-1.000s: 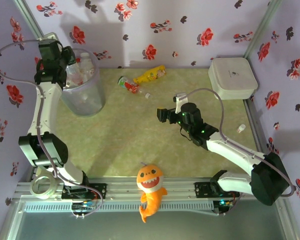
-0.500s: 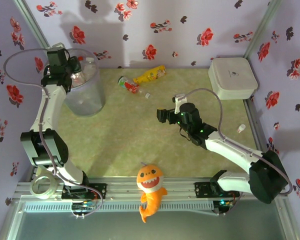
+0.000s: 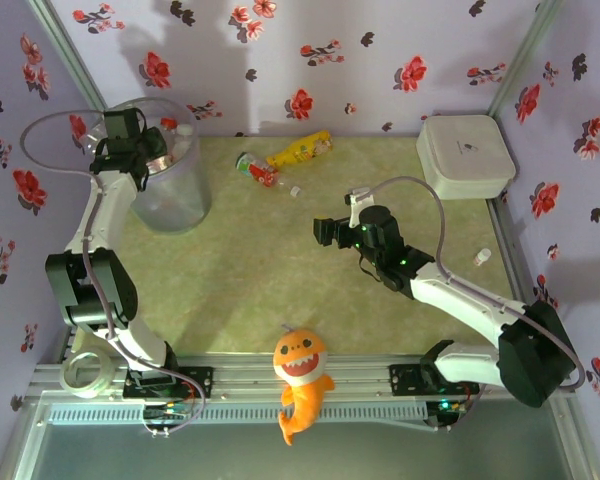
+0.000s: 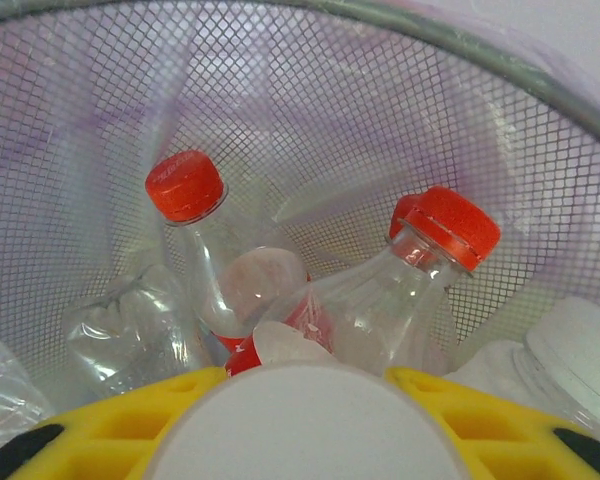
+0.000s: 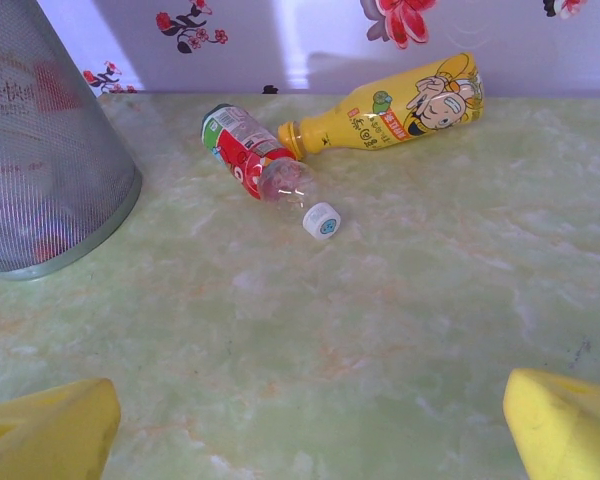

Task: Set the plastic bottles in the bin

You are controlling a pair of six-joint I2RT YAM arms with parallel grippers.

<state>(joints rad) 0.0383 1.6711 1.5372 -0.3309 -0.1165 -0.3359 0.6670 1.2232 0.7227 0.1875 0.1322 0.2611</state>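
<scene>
A: What changed?
B: L arm came down over the bin (image 3: 175, 205). Left gripper (image 3: 145, 152) above its mouth, fingers (image 4: 110, 430) flanking a white bottle end (image 4: 295, 420); can't tell if still pinched. Drop looks imminent.
A: R?
B: Right gripper (image 5: 310, 430) unmoved, wide open, empty. Red-label bottle (image 5: 252, 165) + yellow bottle (image 5: 390, 115) still on table.

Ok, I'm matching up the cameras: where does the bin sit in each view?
Top external: bin upper left, against the back wall.
Left wrist: bin seen from inside, its mesh behind red-capped bottles.
Right wrist: bin at the left edge, standing on the table.
Shared landmark: the yellow bottle lying to the bin's right, in top external and right wrist.
</scene>
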